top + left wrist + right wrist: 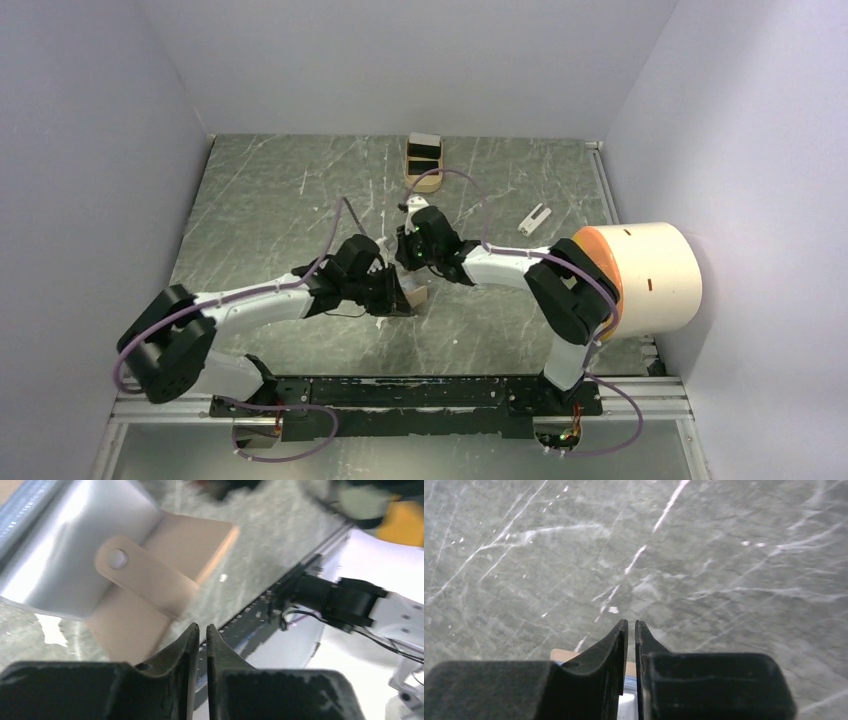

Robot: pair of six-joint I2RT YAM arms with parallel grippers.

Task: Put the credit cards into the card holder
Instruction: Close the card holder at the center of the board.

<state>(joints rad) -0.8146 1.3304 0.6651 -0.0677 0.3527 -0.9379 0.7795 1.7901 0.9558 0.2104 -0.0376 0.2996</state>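
Observation:
The tan card holder (pixel 413 297) lies open on the marble table between both grippers. In the left wrist view its shiny silver inside (pixel 70 565), tan flap (pixel 195 537) and snap tab (pixel 142 580) lie just ahead and left of my left gripper (pixel 202 627). That gripper is shut and empty (pixel 396 293). My right gripper (pixel 402 256) is just behind the holder, shut with nothing between its tips (pixel 631 623). Behind its fingers I see the holder's tan edge (pixel 565 654), a bluish strip and the silver inside (pixel 629 707). Black cards (pixel 424 157) sit at the back.
The black cards and a pale one lie in an oblong tan tray (pixel 426 183) at the back centre. A small white oblong object (pixel 535 219) lies right of it. A big cream cylinder with an orange face (pixel 650 275) stands at the right edge.

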